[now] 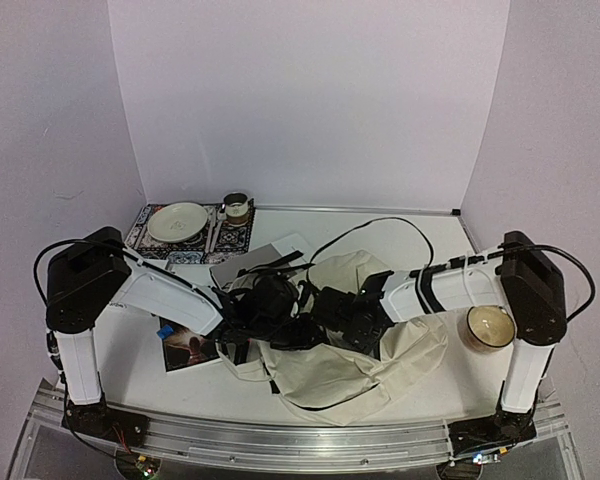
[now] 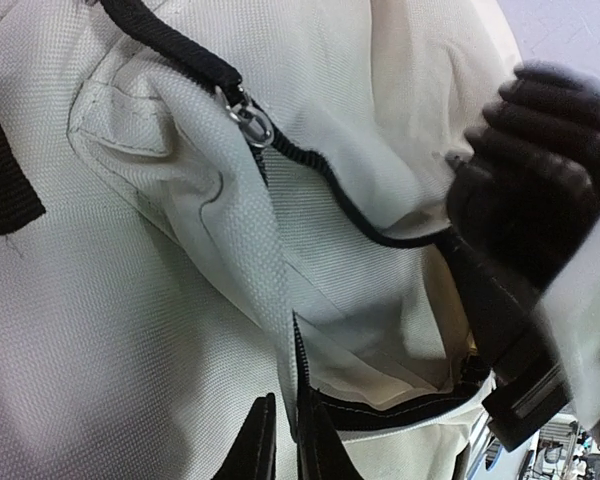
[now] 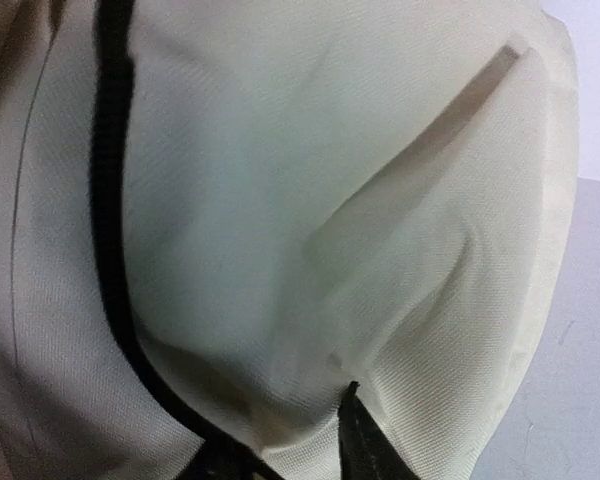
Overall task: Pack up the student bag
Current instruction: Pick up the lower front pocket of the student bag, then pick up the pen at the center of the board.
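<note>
The student bag (image 1: 352, 365), cream fabric with black straps and zipper, lies crumpled at the table's middle front. My left gripper (image 1: 298, 330) sits at the bag's left side. In the left wrist view its gripper (image 2: 282, 440) is shut on the bag's zipper edge (image 2: 302, 370), holding the opening apart. My right gripper (image 1: 330, 308) reaches in from the right, close to the left one. In the right wrist view both finger (image 3: 358, 440) tips show, with cream bag fabric (image 3: 280, 230) puckered between them.
A plate (image 1: 177, 221) and a mug (image 1: 236, 208) sit on a patterned mat at the back left. A grey notebook (image 1: 242, 266) and a picture book (image 1: 187, 351) lie left of the bag. A bowl stands at the right. A black cable (image 1: 380, 225) arches behind.
</note>
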`<state>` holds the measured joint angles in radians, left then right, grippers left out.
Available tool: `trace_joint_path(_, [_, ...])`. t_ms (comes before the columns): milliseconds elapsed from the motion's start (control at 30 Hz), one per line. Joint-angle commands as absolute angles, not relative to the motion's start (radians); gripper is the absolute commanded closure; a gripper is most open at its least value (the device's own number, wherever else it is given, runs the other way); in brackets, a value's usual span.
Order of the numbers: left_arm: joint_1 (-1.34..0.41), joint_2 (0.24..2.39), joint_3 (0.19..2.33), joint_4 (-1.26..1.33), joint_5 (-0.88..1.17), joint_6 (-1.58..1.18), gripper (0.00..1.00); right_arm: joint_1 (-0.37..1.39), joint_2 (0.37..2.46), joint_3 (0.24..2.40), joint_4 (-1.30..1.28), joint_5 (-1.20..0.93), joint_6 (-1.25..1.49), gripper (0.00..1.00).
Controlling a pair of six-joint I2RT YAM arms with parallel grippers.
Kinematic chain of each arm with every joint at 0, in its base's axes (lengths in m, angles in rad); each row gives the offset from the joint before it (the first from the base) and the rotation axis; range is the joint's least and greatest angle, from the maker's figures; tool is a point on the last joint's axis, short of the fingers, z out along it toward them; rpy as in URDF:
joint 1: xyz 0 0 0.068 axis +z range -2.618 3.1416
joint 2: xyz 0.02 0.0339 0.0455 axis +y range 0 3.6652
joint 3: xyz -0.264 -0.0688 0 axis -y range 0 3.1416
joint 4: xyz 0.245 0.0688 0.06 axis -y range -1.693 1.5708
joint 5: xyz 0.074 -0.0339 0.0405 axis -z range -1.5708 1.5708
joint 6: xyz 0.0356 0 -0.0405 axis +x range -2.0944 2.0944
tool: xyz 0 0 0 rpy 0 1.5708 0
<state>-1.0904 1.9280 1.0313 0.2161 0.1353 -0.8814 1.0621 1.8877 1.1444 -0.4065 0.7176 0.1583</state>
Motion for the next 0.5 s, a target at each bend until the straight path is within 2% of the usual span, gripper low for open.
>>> trace_joint_path(0, [-1.095,1.860,1.015,0.213,0.111,-0.865,0.91,1.060,1.816,1.189,-0.454,0.793,0.150,0.86])
trace_joint_path(67, [-1.096,1.855,1.008,0.214,0.103,-0.867,0.91,1.060,1.757,1.188,-0.454,0.789,0.153,0.98])
trace_joint_path(100, [-1.095,1.853,1.006,0.213,0.100,-0.867,0.90,1.060,1.722,1.187,-0.454,0.786,0.153,1.00])
trace_joint_path(267, [-1.095,1.829,0.996,0.212,0.075,-0.864,0.82,1.060,1.601,1.173,-0.451,0.751,0.160,1.00])
trace_joint_path(467, [-1.094,1.739,0.971,0.144,-0.039,-0.842,0.56,1.061,1.544,1.134,-0.429,0.712,0.179,1.00])
